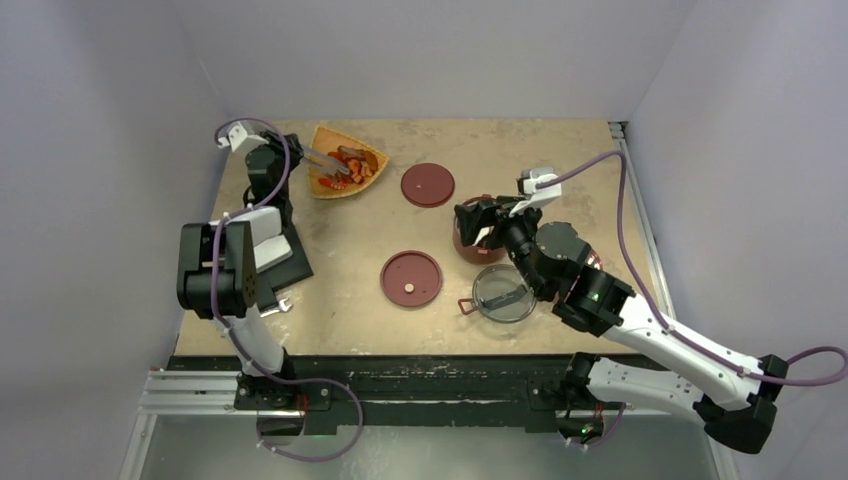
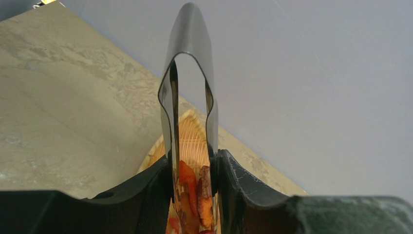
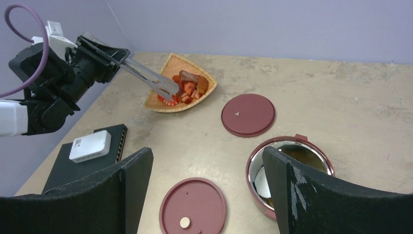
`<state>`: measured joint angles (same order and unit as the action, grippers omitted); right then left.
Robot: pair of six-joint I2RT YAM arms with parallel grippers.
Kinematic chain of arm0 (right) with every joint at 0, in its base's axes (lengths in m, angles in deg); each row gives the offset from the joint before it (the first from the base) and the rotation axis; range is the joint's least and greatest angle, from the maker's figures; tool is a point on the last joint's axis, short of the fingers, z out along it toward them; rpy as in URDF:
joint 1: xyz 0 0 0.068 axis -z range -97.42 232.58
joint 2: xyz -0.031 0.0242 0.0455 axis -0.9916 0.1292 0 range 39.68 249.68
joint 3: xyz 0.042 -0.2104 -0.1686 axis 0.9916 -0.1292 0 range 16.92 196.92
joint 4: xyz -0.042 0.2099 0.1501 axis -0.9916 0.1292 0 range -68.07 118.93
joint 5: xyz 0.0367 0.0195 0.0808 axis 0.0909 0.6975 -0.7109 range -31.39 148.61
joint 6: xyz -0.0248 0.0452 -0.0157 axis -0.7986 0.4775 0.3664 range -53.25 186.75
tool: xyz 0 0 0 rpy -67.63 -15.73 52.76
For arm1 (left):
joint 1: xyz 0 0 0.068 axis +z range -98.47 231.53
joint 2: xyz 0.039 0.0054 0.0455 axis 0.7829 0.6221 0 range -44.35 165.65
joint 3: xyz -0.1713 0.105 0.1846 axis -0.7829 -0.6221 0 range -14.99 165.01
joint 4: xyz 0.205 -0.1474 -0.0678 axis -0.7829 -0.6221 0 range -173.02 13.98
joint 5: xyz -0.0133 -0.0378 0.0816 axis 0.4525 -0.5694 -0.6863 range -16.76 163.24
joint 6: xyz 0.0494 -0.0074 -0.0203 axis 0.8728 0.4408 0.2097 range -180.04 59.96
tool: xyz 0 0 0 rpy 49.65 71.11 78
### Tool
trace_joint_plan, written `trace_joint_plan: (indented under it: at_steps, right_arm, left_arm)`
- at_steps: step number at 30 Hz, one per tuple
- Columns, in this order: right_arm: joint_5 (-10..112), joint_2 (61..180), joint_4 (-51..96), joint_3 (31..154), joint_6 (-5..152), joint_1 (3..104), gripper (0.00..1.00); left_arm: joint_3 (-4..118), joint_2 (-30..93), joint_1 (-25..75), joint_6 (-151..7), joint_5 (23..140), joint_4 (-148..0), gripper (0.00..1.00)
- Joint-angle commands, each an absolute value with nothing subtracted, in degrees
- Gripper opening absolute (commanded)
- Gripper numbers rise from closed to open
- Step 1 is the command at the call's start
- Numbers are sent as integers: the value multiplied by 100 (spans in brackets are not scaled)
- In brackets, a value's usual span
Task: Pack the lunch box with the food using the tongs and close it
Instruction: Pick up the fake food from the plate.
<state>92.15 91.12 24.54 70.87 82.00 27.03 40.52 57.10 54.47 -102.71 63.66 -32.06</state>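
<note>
left arm (image 1: 225, 265): rises from its base on the near side of the tray (image 1: 318, 140), folds sharply at the elbow and reaches far and left, ending just left of the tray.
left gripper (image 2: 193, 165): points toward the tray, both fingers (image 2: 151, 190) pressed against the outer sides of the tongs (image 2: 190, 73), squeezing them partly together.
right arm (image 1: 640, 330): folds at the elbow and reaches diagonally, high above the table, well to the right of the tray and nearer than it.
right gripper (image 3: 204, 165): nearly level, jaws spread wide, holding nothing.
</note>
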Motion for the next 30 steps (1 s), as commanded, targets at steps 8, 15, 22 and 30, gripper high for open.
trace_joint_plan:
  at_steps: [8, 15, 22, 30]
  right_arm:
    - [9375, 9227, 2346, 7359, 8345, 2694, 86]
    - [9385, 9291, 2303, 7378, 8286, 2695, 86]
    - [9385, 9355, 2295, 7396, 8274, 2699, 85]
    - [9394, 9325, 2291, 7406, 8271, 2694, 85]
  left_arm:
    - [4709, 6218, 5470, -10598, 6480, -2278, 35]
    - [4896, 6441, 5482, -10584, 6428, -2259, 35]
    - [5002, 6560, 5513, -10551, 6376, -2334, 35]
    - [5163, 6802, 5523, -10631, 6411, -2339, 35]
